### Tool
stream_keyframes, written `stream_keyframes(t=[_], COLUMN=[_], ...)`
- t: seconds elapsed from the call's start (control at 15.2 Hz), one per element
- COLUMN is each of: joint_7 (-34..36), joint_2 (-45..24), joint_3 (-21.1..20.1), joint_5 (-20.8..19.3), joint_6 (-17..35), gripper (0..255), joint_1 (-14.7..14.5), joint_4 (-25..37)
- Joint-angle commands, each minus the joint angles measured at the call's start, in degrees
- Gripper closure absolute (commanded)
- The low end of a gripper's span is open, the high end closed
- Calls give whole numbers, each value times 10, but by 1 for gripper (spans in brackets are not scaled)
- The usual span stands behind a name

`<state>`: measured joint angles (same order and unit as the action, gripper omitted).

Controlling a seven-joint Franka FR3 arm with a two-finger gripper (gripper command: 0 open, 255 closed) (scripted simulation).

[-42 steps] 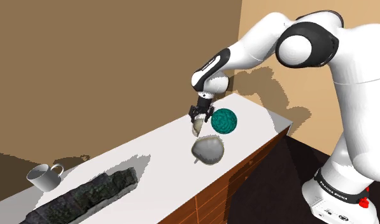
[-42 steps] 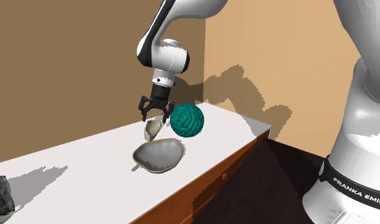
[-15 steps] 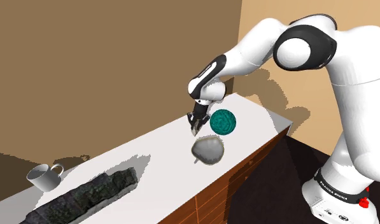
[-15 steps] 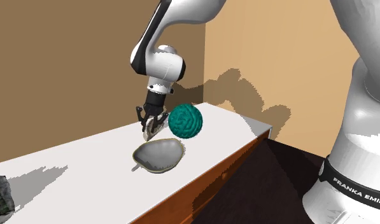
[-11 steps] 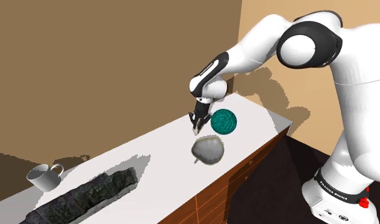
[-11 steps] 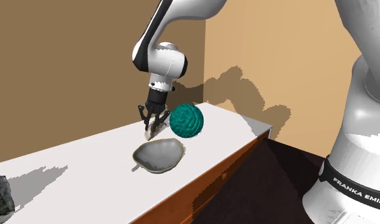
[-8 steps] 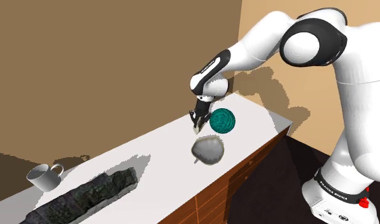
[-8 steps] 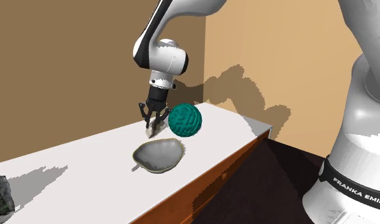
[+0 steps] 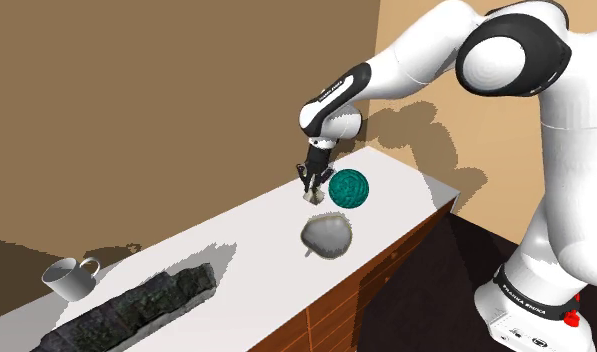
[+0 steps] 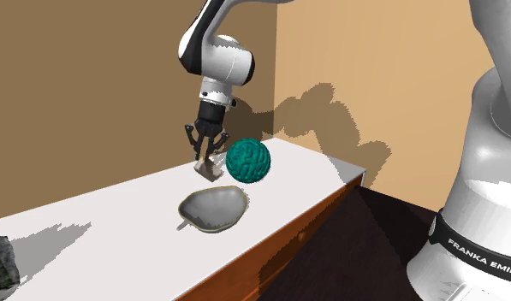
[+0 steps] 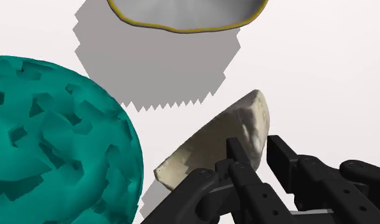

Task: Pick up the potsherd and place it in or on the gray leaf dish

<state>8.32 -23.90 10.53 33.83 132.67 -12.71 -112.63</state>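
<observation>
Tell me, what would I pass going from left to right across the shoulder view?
Grey mug → long dark rocky slab → potsherd clasped in the gripper → teal ball → stand. The leaf dish lies under both potsherd and ball, so it is left out.

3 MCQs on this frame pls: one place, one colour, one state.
1. The teal ball, relative to the gray leaf dish, is: A inside it; B beside it, on the counter; C under it.
2. Dish rim colour: A red; B blue; C yellow.
3. The potsherd is: A clasped in the gripper; B lying in the dish; C lying free on the counter.

1 B: the ball sits next to the dish on the white top.
2 C: the wrist view shows a yellow edge.
3 A: the gripper is shut on it.
</observation>
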Motion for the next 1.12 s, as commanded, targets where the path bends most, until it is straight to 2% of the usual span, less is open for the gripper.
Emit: stream_keyframes(t=[0.0,0.33,1.06], joint_7=[8,24,92], joint_2=[10,32,201], joint_3=[3,9,-31], joint_5=[-7,-21,-13], joint_6=[-10,-32,83], gripper=[255,255,255], joint_1=[-2,-5,-83], joint_4=[1,5,-238])
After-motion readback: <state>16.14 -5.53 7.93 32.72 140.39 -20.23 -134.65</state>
